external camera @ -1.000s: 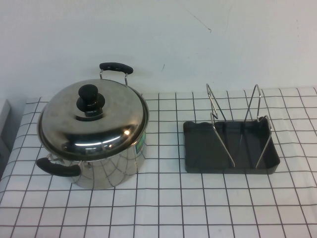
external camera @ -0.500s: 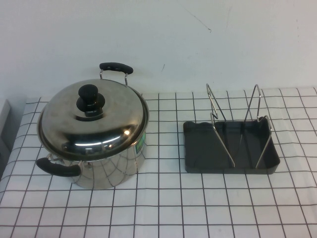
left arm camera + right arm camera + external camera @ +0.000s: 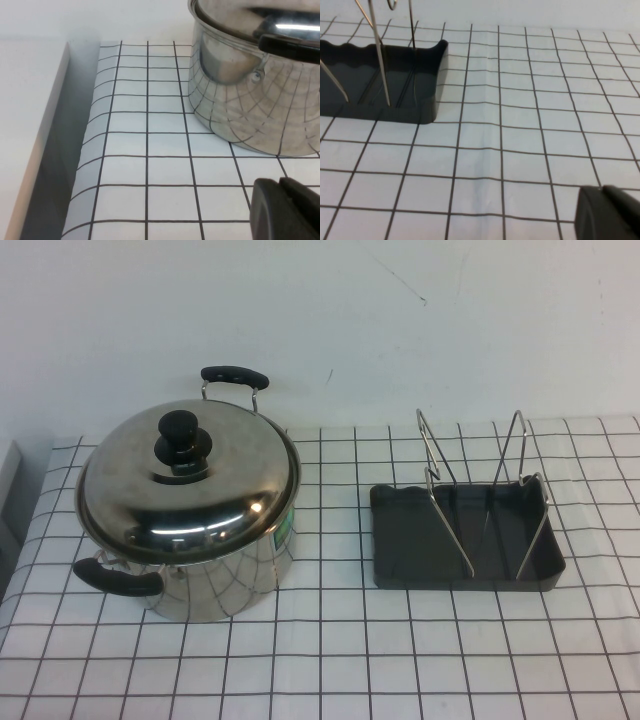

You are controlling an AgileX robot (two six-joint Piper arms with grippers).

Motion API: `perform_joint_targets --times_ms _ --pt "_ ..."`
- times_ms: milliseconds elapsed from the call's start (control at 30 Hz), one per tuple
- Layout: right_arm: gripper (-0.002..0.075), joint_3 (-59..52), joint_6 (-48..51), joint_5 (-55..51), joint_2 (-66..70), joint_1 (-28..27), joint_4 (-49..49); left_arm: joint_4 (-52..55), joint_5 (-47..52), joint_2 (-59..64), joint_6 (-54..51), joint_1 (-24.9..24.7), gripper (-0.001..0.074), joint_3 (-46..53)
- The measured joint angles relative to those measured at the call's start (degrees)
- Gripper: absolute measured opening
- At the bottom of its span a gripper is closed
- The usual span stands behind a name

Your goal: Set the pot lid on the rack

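Left gripper and right gripper, both fully shut, hover low at the table's near edge, while the pot lid caps the pot left of the rack, ungrasped.

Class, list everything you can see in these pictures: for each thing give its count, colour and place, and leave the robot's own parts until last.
pot lid: one, shiny steel with a black knob, sitting on the pot.
pot: one, steel with two black side handles, left part of the table.
rack: one, silver wire loops on a dark grey tray, right of the pot, apart from it.
tablecloth: one, white with black grid, covering the table.
left gripper: one, black, low near the pot; seen only in left wrist view.
right gripper: one, black, near the rack; seen only in right wrist view.
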State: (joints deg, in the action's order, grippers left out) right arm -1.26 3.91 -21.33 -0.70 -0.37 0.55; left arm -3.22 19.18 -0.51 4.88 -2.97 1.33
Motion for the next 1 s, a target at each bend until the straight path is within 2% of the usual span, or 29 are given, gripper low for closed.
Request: perform_joint_targets --times_ms 367,567,800,1000 --pt "-0.0003 0.0 0.0 0.0 0.0 0.0 0.6 1.5 -0.4 0.0 -0.1 0.0 -0.0002 0.0" --pt "-0.0003 -0.3 0.0 3.7 0.0 0.0 3.0 2.1 -8.4 0.0 -0.1 0.0 -0.0003 0.2" --pt "-0.0003 -0.3 0.0 25.3 0.0 0.0 7.4 2.4 -31.2 0.0 -0.1 0.0 -0.0004 0.2" --pt "-0.0003 -0.3 0.0 47.2 0.0 0.0 7.7 2.4 -44.8 0.0 -0.2 0.0 -0.0003 0.2"
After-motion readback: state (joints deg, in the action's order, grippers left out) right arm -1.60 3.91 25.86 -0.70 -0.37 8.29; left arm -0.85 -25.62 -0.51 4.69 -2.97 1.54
